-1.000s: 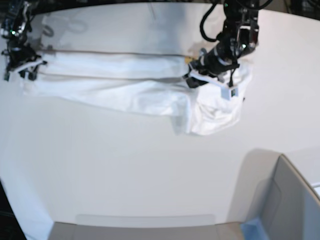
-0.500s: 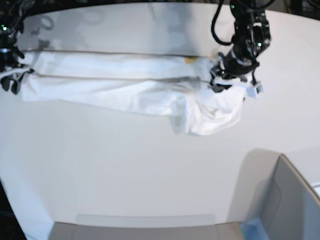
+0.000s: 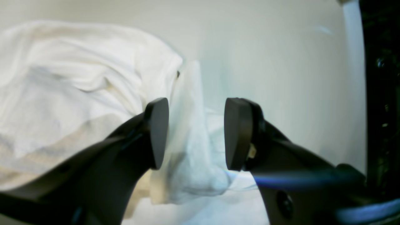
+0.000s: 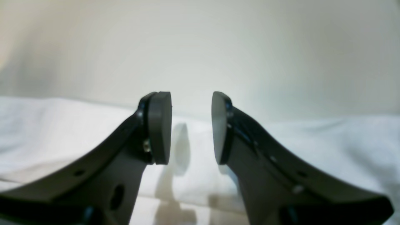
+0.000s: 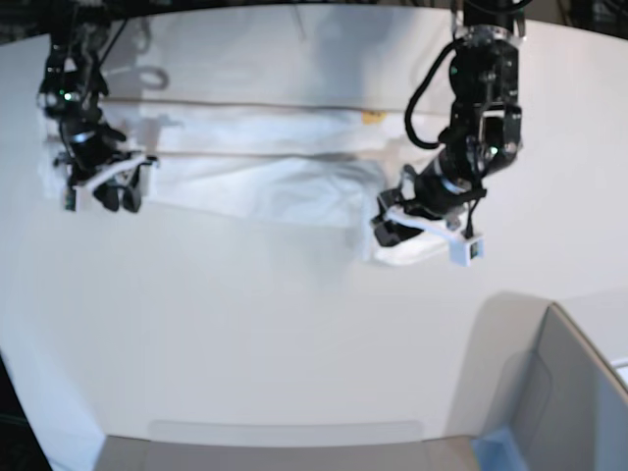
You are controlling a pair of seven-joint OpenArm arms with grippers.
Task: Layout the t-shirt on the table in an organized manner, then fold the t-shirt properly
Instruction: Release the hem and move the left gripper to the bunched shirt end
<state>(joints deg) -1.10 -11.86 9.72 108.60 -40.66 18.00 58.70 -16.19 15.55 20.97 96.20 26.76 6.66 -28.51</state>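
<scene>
The white t-shirt (image 5: 265, 157) lies as a long folded band across the far part of the white table (image 5: 245, 334), with a bit of orange print (image 5: 373, 116) showing. My left gripper (image 5: 412, 228) hovers over the shirt's bunched near-right end, jaws open. In the left wrist view (image 3: 193, 134) rumpled cloth (image 3: 78, 78) lies left of the fingers and a blurred flap shows between them. My right gripper (image 5: 98, 194) is over the shirt's left end, open. In the right wrist view (image 4: 191, 128) flat cloth (image 4: 312, 147) lies beneath it.
A grey bin-like box (image 5: 574, 392) stands at the near right corner. A grey flat panel (image 5: 285, 446) runs along the near edge. The table's curved far edge (image 5: 245, 12) meets darkness behind the arms.
Both grippers moved toward the near side. The left one went from the shirt's far-right end down to its near-right corner. The right one moved in from the left edge onto the shirt's left end.
</scene>
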